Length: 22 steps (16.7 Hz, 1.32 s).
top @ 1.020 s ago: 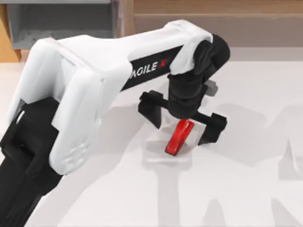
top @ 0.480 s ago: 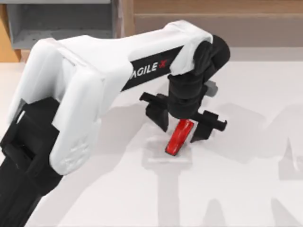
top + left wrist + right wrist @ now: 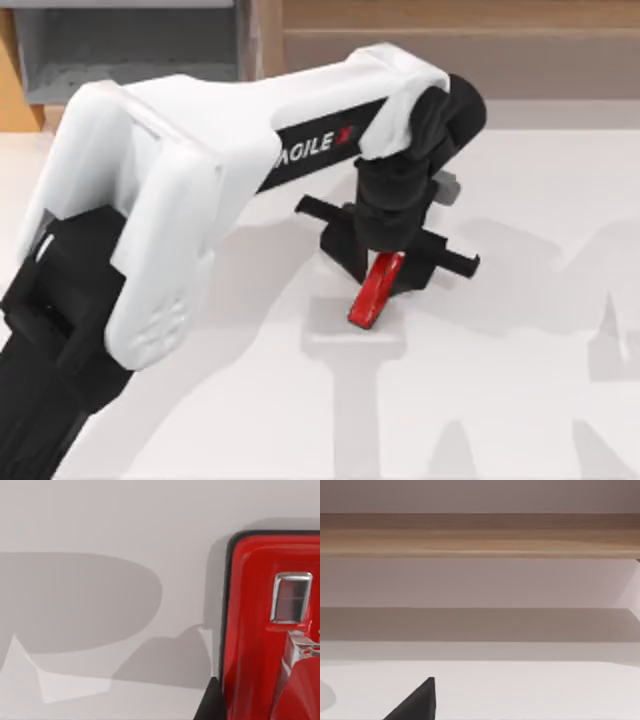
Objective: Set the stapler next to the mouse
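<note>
The stapler (image 3: 368, 300) is small, glossy and red, and lies on the white table (image 3: 520, 400) near the middle of the top view. My left gripper (image 3: 385, 265) hangs straight over its far end, with both black fingers pressed against its sides, shut on it. In the left wrist view the stapler (image 3: 255, 630) looms close, red with a dark edge and a small metal plate. The mouse is out of view. My right gripper (image 3: 415, 702) appears as a dark tip low in the right wrist view, facing the back of the table.
A paler rectangular patch (image 3: 350, 340) lies on the table under the stapler's near end. A grey cabinet (image 3: 130, 50) stands at the back left, and a wooden ledge (image 3: 450, 40) runs along the back. My left arm's white body (image 3: 150, 220) covers the left side.
The left gripper's fingers have closed inward from wide open until they meet the stapler's sides. The stapler has stayed in place.
</note>
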Each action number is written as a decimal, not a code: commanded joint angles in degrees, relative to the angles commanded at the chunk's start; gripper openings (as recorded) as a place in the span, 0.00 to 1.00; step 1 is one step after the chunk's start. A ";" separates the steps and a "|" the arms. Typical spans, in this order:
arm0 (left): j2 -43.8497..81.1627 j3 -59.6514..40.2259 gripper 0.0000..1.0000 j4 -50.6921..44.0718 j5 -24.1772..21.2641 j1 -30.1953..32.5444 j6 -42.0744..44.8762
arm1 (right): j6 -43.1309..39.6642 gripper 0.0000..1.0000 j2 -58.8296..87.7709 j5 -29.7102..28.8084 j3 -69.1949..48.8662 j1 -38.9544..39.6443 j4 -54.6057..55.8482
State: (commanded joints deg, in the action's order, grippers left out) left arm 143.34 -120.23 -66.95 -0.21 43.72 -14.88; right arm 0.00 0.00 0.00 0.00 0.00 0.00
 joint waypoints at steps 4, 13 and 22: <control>0.00 0.00 0.00 0.00 0.00 0.00 0.00 | 0.00 1.00 0.00 0.00 0.00 0.00 0.00; -0.72 -4.00 0.00 -5.23 0.01 -0.05 0.03 | 0.00 1.00 0.00 0.00 0.00 0.00 0.00; -3.57 -5.04 0.00 -5.30 0.54 -0.26 0.41 | 0.00 1.00 0.00 0.00 0.00 0.00 0.00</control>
State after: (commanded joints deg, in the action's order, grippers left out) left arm 139.77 -125.28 -72.25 0.33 43.45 -14.47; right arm 0.00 0.00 0.00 0.00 0.00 0.00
